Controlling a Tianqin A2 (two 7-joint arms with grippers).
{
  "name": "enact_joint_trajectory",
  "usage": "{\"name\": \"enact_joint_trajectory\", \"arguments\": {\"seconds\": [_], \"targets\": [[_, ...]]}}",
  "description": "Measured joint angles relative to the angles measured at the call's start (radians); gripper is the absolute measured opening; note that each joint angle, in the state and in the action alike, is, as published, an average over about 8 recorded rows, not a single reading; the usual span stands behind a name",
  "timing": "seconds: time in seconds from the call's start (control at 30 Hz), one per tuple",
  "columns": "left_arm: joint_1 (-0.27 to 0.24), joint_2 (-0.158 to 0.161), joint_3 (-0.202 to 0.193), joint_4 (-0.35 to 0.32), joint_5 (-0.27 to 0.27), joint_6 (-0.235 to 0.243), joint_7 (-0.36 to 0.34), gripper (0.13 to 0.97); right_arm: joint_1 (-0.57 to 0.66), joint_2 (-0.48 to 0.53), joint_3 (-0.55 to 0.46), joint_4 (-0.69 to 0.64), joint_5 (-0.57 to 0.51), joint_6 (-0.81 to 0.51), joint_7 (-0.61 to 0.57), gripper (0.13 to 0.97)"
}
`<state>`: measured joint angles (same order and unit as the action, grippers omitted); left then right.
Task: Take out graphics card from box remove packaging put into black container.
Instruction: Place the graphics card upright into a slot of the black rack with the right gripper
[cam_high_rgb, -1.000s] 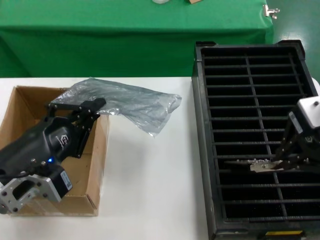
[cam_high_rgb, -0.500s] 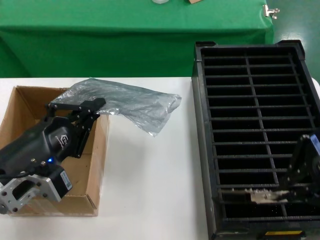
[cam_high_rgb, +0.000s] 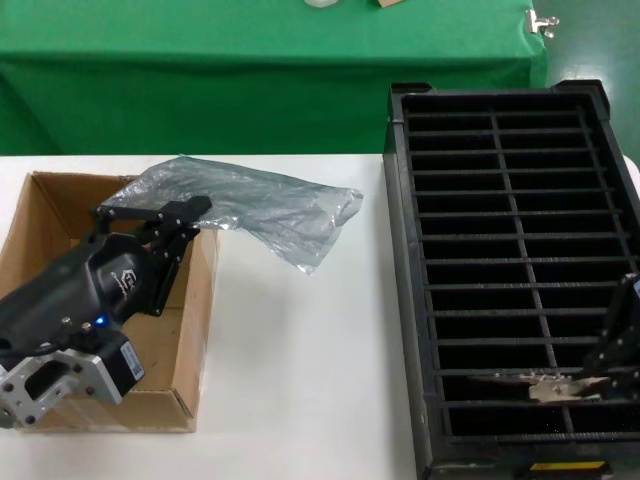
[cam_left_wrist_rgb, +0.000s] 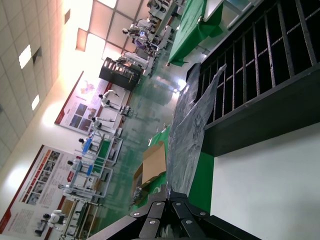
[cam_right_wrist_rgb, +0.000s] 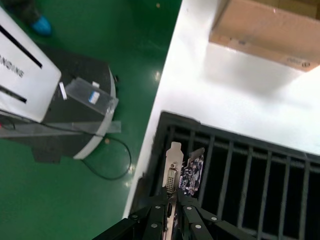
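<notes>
The graphics card, thin with a silver bracket, lay across the black container. The right gripper pinched it; the left gripper clamped the crinkled packaging.

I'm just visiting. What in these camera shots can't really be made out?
- Head view: the right gripper is cut off by the picture's edge, so its arm is unseen.
- Head view: the graphics card shows only edge-on over the black container; how deep it sits in a slot is unclear.
- Head view: the left gripper and its arm hide much of the box floor.
- Left wrist view: the packaging hides what lies behind it.
</notes>
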<state>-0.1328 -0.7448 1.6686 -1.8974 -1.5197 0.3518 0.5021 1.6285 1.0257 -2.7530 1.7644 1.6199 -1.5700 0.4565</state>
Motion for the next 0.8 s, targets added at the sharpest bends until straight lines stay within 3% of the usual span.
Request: {"name": "enact_joint_trajectory", "arguments": {"seconds": [0.8], "targets": [[0.000, 0.000, 0.000, 0.000, 0.000, 0.000, 0.000, 0.139, -0.063, -0.046, 0.000, -0.074, -0.111, 0.000, -0.109, 0.160]]}}
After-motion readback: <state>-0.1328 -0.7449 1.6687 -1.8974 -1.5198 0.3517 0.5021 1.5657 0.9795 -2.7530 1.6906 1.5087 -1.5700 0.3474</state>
